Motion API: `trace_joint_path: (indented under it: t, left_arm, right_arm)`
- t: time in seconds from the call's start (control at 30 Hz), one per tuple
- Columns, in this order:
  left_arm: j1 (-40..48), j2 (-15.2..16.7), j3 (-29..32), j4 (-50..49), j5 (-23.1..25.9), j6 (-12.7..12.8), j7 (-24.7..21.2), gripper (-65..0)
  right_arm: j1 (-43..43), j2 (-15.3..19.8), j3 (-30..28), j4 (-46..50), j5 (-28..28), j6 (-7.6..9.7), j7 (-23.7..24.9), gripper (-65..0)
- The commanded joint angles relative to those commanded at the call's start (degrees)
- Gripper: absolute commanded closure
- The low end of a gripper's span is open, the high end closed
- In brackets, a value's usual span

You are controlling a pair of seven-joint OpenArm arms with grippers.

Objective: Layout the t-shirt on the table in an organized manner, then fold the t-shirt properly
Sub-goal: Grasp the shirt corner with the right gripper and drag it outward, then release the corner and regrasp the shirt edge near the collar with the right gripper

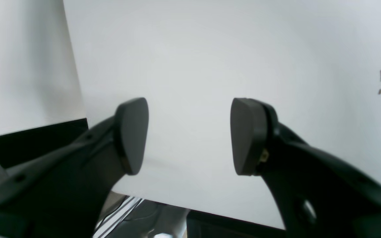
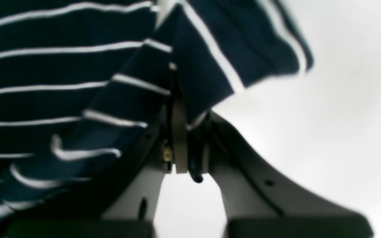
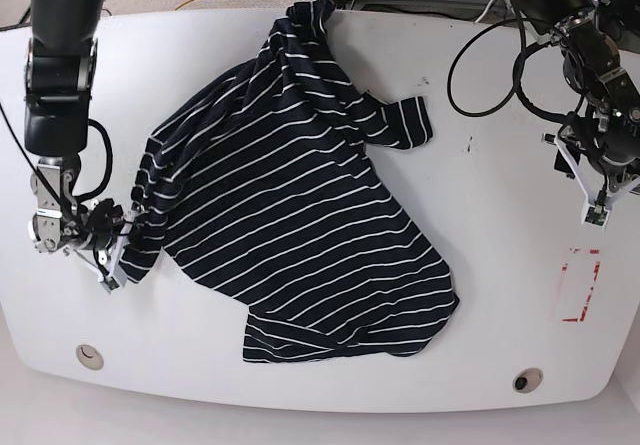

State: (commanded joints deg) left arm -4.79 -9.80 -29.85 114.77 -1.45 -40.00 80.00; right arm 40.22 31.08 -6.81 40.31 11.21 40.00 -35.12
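The black t-shirt (image 3: 290,195) with thin white stripes lies spread and rumpled across the middle of the white table (image 3: 480,295), one end hanging over the far edge. My right gripper (image 3: 122,248) sits at the shirt's left edge, shut on a fold of the t-shirt (image 2: 190,82) pinched between its fingers. Over bare table at the right side, apart from the shirt, my left gripper (image 3: 605,200) hangs open. In the left wrist view the left gripper (image 1: 189,135) has its pads wide apart with nothing between them.
A red rectangular outline (image 3: 578,285) is marked on the table near its right edge. Two round holes (image 3: 89,355) (image 3: 526,378) sit along the front edge. Cables (image 3: 500,55) loop over the far right corner.
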Motion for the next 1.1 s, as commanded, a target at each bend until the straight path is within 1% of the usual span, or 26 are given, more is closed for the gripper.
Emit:
trace_joint_path:
  t: [0.1, 0.17, 0.2, 0.27, 0.33, 0.4, 0.47, 0.5, 0.53, 0.57, 0.6, 0.67, 0.7, 0.73, 0.77, 0.83, 0.87, 0.9, 0.93, 0.97, 1.0, 1.03, 1.1]
  left_arm:
    - [0.00, 0.00, 0.00, 0.00, 0.00, 0.00, 0.00, -36.7]
    - [0.00, 0.00, 0.00, 0.00, 0.00, 0.00, 0.00, -36.7]
    - [0.00, 0.00, 0.00, 0.00, 0.00, 0.00, 0.00, -36.7]
    - [0.00, 0.00, 0.00, 0.00, 0.00, 0.00, 0.00, -36.7]
    - [0.00, 0.00, 0.00, 0.00, 0.00, 0.00, 0.00, -36.7]
    - [-0.09, 0.00, 0.00, 0.00, 0.00, 0.00, 0.00, -36.7]
    - [-0.18, 0.00, 0.09, 0.00, 0.00, 0.00, 0.00, -36.7]
    - [-0.18, 0.00, 0.18, 0.00, 0.00, 0.00, 0.00, -36.7]
    - [-0.26, 0.00, 0.18, 0.00, 0.00, 0.00, 0.00, -36.7]
    - [-0.26, 0.00, 0.26, 0.00, 0.00, 0.00, 0.00, -36.7]
    - [-0.35, 0.00, 0.70, 0.00, 0.00, 0.00, 0.00, -36.7]
    - [-0.35, 0.00, 2.20, 0.00, 0.00, 0.00, 0.00, -36.7]
    - [-0.35, 0.00, 2.81, 0.00, 0.00, 0.00, 0.00, -36.7]
    - [-0.44, 0.00, 3.08, 0.00, 0.00, 0.00, 0.00, -36.7]
    - [-0.44, 0.00, 3.25, 0.00, 0.00, 0.00, 0.00, -36.7]
    - [-0.62, 0.09, 3.25, 0.00, 0.00, 0.00, 0.00, -36.7]
    - [-1.05, 0.09, 3.25, 0.00, 0.00, 0.00, 0.00, -36.7]
    - [-1.49, 0.09, 3.25, 0.00, 0.00, 0.00, 0.00, -36.7]
    - [-1.67, 0.09, 3.25, 0.00, 0.00, 0.00, 0.00, -36.7]
    - [-1.93, 0.09, 3.25, 0.00, 0.00, 0.00, 0.00, -36.7]
    - [-2.20, 0.09, 3.25, 0.00, 0.00, 0.00, 0.00, -36.7]
    - [-2.37, 0.09, 3.25, 0.00, 0.00, 0.00, 0.00, -36.7]
    - [-2.73, 0.09, 3.34, 0.00, 0.00, 0.00, 0.00, -36.7]
  right_arm:
    - [2.81, -0.53, 0.00, -1.85, -2.90, 0.00, 1.23, -3.5]
    - [3.78, -0.97, 0.00, -1.67, -2.90, 0.00, 1.41, -4.3]
    - [3.87, -1.14, 0.00, -1.58, -2.90, 0.00, 1.41, -5.5]
    - [4.92, -1.14, 0.00, -1.58, -3.16, 0.00, 1.49, -10.6]
    - [5.98, -1.14, 0.00, -1.58, -3.16, 0.00, 1.58, -13.5]
    - [6.33, -1.05, 0.00, -1.58, -3.25, 0.00, 1.85, -12.4]
    - [7.82, -0.97, 0.00, -1.85, -3.25, -0.22, 3.60, -5.1]
    - [8.09, -0.79, 0.00, -1.93, -3.25, -0.75, 4.04, -2.9]
    - [8.35, -0.18, 0.00, -1.93, -3.25, -1.27, 4.40, -1.9]
    - [8.44, 0.18, 0.00, -1.93, -3.25, -1.80, 4.48, -2.2]
    - [8.53, 0.44, 0.00, -1.67, -3.25, -1.98, 4.48, -3.6]
    - [8.97, 0.79, 0.00, -1.49, -3.16, -2.42, 4.57, -12.5]
    - [9.58, 0.88, 0.00, -1.23, -3.16, -2.51, 4.48, -17.8]
    - [9.93, 0.88, 0.00, -0.79, -3.16, -2.95, 4.48, -23.3]
    - [9.67, 0.97, 0.00, 0.00, -3.16, -3.91, 4.40, -31.7]
    - [8.97, 1.05, 0.00, 1.49, -3.16, -5.58, 4.40, -42.0]
    - [8.18, 1.41, 0.00, 3.08, -3.16, -6.64, 4.40, -49.9]
    - [7.47, 1.93, 0.00, 4.13, -3.16, -7.08, 4.40, -55.0]
    - [7.21, 2.11, 0.00, 4.66, -3.08, -7.25, 4.40, -57.1]
    - [6.42, 2.46, 0.00, 6.33, -2.81, -7.43, 4.04, -61.8]
    - [5.27, 2.81, 0.09, 8.70, -2.81, -7.34, 2.73, -65.0]
    - [4.57, 2.90, 0.09, 10.11, -2.81, -7.34, 1.67, -65.0]
    - [2.02, 2.90, 0.44, 15.74, -2.73, -7.25, -3.60, -65.0]
